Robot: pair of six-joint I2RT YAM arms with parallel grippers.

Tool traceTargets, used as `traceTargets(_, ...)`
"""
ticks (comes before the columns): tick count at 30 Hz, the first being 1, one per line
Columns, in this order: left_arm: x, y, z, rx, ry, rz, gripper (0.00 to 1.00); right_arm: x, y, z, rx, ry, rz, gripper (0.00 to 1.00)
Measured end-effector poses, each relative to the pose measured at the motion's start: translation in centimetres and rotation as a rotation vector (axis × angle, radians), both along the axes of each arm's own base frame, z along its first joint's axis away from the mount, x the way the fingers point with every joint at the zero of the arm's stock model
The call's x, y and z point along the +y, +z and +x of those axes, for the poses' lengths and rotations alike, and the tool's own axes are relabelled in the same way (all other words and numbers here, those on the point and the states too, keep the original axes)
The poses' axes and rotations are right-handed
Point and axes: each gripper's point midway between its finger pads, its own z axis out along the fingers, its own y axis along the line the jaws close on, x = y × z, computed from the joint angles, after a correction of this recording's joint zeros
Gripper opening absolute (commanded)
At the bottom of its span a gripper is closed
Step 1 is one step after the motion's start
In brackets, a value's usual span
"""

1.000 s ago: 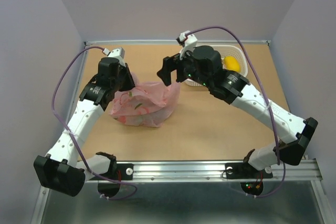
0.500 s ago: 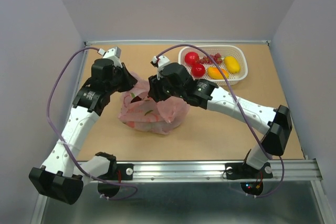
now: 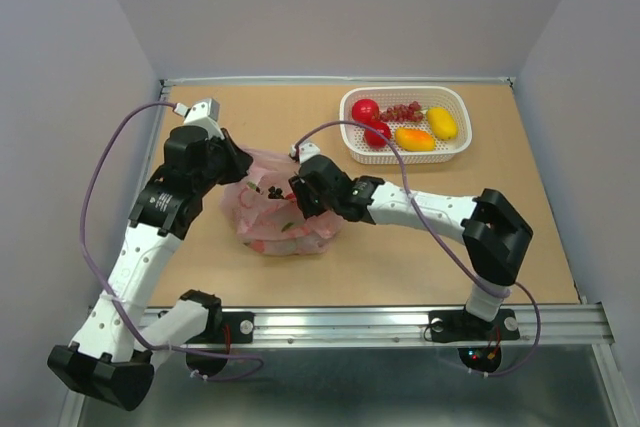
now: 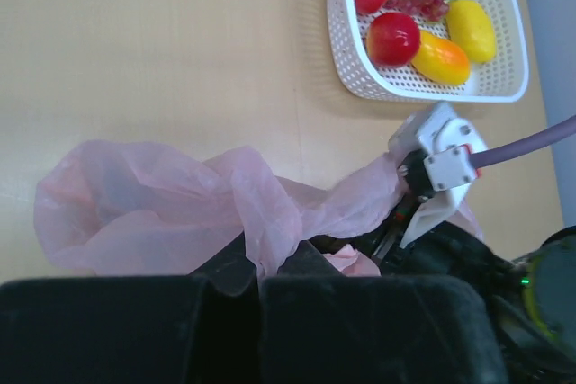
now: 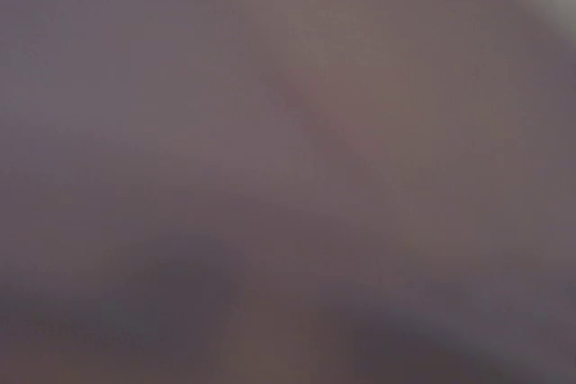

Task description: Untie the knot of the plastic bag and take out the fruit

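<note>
Both grippers at the plastic bag (image 3: 300, 232): left gripper (image 4: 259, 274) clenched on its rim film; right gripper (image 3: 297, 193) in its mouth, state unclear. Film's limp, slippery: pinch gathered folds.

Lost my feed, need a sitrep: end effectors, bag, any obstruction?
Left end effector shut on plastic bag film. Right end effector at bag mouth, jaws unreadable. Some fruit inside bag. No obstruction seen.
</note>
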Motion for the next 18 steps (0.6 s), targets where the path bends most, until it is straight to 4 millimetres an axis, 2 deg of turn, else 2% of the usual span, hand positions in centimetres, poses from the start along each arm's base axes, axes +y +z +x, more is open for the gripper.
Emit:
traceTargets(2, 1.1, -0.7, 0.3, -0.005, 0.051, 0.02, 0.0, -1.2, -3.0, -1.0, 0.044, 0.008, -0.055, 0.49)
traceTargets(4, 2.9, -2.8, 0.8, 0.01, 0.135, 0.054, 0.0, -2.5, -4.8, -2.3, 0.071, 0.033, -0.078, 0.51)
traceTargets(6, 4.7, -5.0, 1.2, 0.035, 0.206, 0.082, 0.0, -3.7, -4.5, -3.6, 0.077, 0.053, -0.063, 0.52)
traceTargets(10, 8.7, -10.3, 1.6, 0.125, 0.347, 0.121, 0.0, -6.8, -3.5, -7.0, 0.107, 0.122, -0.055, 0.64)
traceTargets(13, 9.3, -12.4, 2.1, 0.173, 0.359, 0.108, 0.0, -7.8, -3.6, -8.3, 0.119, 0.149, -0.048, 0.66)
traceTargets(18, 8.6, -13.5, 3.0, 0.2, 0.311, 0.076, 0.0, -9.3, -6.4, -10.2, 0.202, 0.166, -0.099, 0.66)
